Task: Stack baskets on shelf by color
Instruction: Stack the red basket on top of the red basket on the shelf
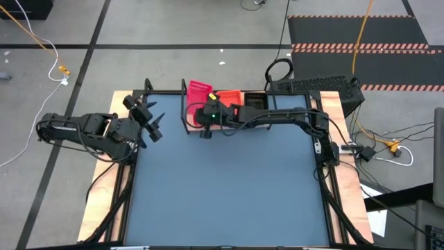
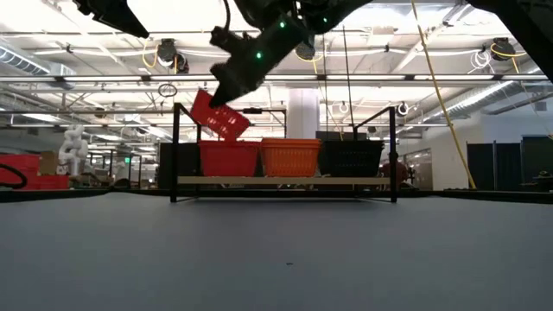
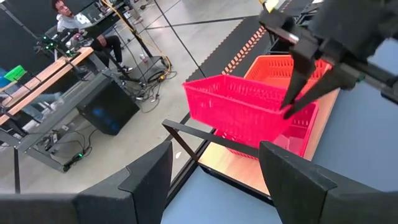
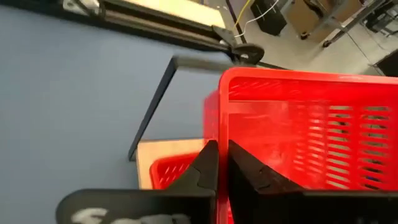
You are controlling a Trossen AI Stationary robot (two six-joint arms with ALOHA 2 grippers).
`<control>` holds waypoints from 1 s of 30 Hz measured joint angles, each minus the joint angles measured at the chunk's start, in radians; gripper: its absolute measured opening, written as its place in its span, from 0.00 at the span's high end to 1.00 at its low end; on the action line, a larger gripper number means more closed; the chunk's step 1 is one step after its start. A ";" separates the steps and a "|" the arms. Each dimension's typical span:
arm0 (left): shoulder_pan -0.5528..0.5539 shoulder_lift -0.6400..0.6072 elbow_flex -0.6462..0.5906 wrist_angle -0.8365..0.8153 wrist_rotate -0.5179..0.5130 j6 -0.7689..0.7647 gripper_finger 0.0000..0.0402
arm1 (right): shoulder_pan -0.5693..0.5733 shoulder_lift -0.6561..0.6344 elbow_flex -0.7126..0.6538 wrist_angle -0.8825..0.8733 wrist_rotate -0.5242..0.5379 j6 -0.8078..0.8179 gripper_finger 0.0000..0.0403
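Observation:
My right gripper point(image 2: 232, 89) is shut on a pinkish-red basket point(image 2: 219, 115), which hangs tilted above the left end of the shelf point(image 2: 285, 180). On the shelf's wooden board stand another pinkish-red basket point(image 2: 229, 158) at the left, an orange basket point(image 2: 291, 157) in the middle and a black basket point(image 2: 350, 157) at the right. The held basket point(image 3: 242, 112) also shows in the left wrist view, with the orange one point(image 3: 280, 65) behind it. My left gripper point(image 3: 214, 180) waits open at the table's left side point(image 1: 154, 126), clear of everything. My right gripper pinches one side wall of the pinkish-red basket point(image 4: 216, 134) at its rim, one finger point(image 4: 249, 177) inside the basket and one point(image 4: 205, 171) outside. The fingers come from the table's right side, slanting down. The basket is lifted clear and tilted, above the shelf's pinkish-red basket point(image 4: 168, 171).
The shelf's black wire frame point(image 2: 175, 151) stands up at both ends, close to the held basket. The blue tabletop point(image 1: 229, 187) stretches in front of the shelf. Beyond the far edge lie cables and a black box point(image 1: 326, 87).

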 joint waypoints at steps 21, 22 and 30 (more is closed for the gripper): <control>0.000 0.000 0.000 0.001 0.000 -0.001 0.40 | 0.001 0.006 0.086 -0.278 0.013 0.051 0.99; 0.000 0.000 0.000 0.001 0.000 -0.001 0.40 | 0.001 0.006 0.086 -0.281 0.013 0.048 0.99; 0.000 0.000 0.000 0.001 0.000 -0.002 0.40 | 0.005 0.007 0.086 -0.297 0.011 0.045 0.98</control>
